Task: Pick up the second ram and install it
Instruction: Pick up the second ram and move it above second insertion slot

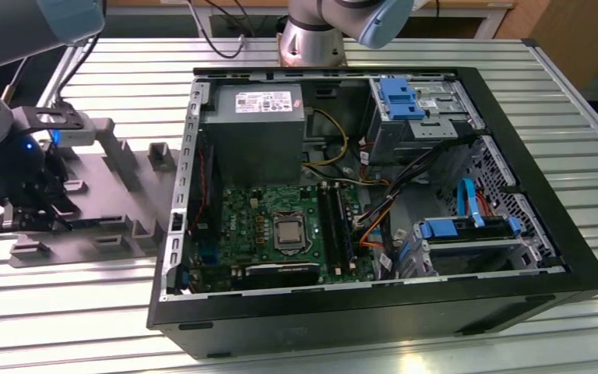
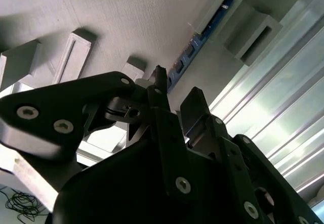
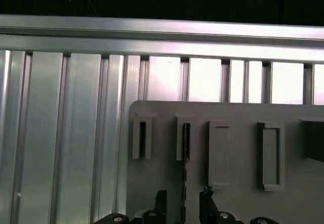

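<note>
Looks like the pick-up step — gripper [image 3: 183, 194] jaws open either side of the second ram [image 2: 191, 52], on edge in the gray holder [image 3: 238, 158] — a clean grab needs squeezing that thin board squarely.

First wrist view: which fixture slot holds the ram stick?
The slot lined up between the gripper's open fingers: the second ram stands edge-on in it; the neighbouring slots look empty.

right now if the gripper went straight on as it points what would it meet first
Most likely the second ram, standing on edge in the grey holder plate, in line between the open fingers of the gripper; depth is unclear.
</note>
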Motion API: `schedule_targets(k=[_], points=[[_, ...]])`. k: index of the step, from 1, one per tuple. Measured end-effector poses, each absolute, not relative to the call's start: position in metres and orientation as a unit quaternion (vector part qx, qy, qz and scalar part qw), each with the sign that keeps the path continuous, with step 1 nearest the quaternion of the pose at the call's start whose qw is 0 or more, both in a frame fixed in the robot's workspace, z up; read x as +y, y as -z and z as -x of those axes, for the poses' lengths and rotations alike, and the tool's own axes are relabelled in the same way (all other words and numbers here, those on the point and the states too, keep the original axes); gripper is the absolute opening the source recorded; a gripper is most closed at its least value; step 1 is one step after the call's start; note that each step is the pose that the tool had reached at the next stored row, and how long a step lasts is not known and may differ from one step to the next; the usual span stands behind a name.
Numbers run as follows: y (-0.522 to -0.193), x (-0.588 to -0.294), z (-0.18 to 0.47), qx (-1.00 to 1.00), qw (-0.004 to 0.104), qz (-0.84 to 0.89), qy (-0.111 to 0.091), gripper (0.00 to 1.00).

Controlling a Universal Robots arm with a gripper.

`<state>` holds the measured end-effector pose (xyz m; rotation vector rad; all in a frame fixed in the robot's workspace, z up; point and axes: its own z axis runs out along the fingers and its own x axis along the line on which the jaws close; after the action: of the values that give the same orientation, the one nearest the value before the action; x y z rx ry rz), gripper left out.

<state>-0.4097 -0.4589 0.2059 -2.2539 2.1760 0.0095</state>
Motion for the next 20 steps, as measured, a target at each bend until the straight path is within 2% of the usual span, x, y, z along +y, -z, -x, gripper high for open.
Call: schedule_targets(k=[12, 15, 16, 20], points=[[-0.196, -0.459, 0.411, 0.695, 0.004, 0.719, -0.003, 0.39], [-0.194, -0.459, 0.411, 0.695, 0.004, 0.719, -0.003, 0.37], [-0.194, -0.459, 0.412, 0.695, 0.004, 0.719, -0.003, 0.3], [-0.193, -0.459, 0.412, 0.695, 0.004, 0.719, -0.003, 0.29]])
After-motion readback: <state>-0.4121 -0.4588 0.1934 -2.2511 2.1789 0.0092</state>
